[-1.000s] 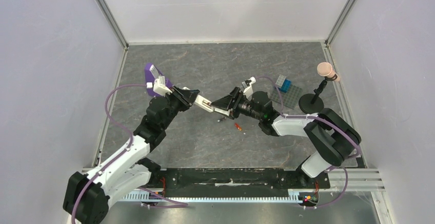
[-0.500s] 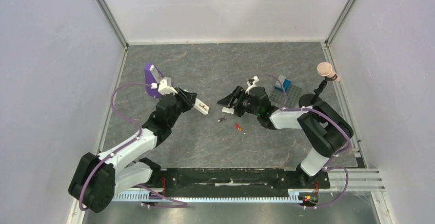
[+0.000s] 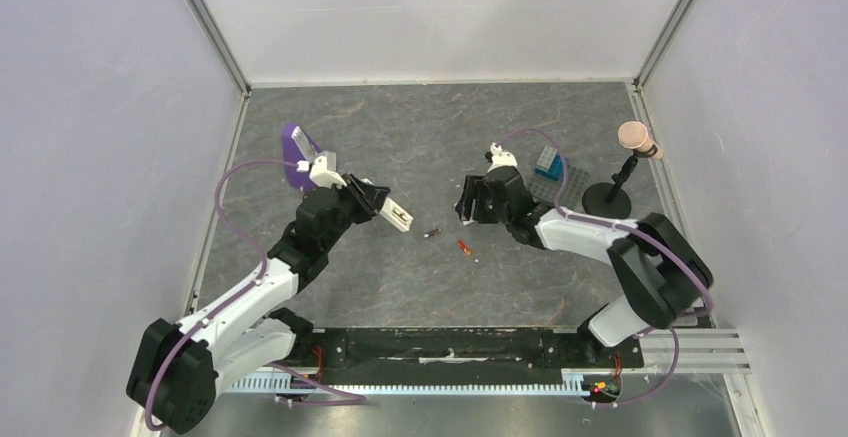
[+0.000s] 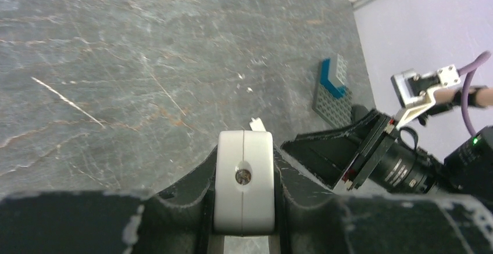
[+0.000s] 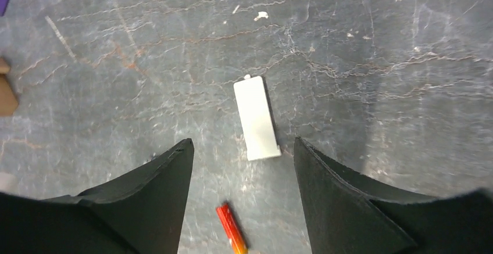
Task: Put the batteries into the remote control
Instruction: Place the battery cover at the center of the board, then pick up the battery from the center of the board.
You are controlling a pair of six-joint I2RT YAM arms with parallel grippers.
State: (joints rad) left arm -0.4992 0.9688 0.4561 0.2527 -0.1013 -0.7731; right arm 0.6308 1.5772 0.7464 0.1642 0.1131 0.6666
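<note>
My left gripper is shut on the white remote control and holds it above the table, pointing right. In the left wrist view the remote's end face sits clamped between the black fingers. The dark battery and the red-orange battery lie on the table between the arms. My right gripper is open and empty, pointing down. Between its fingers the right wrist view shows the red-orange battery and a flat white strip on the table.
A purple stand is behind the left gripper. A grey baseplate with a blue brick lies at the right, next to a black stand with a pink ball. Walls enclose the table.
The two grippers have drawn apart. The right gripper let go at the remote, pulled back right and turned downward. The left gripper lowered the remote slightly.
</note>
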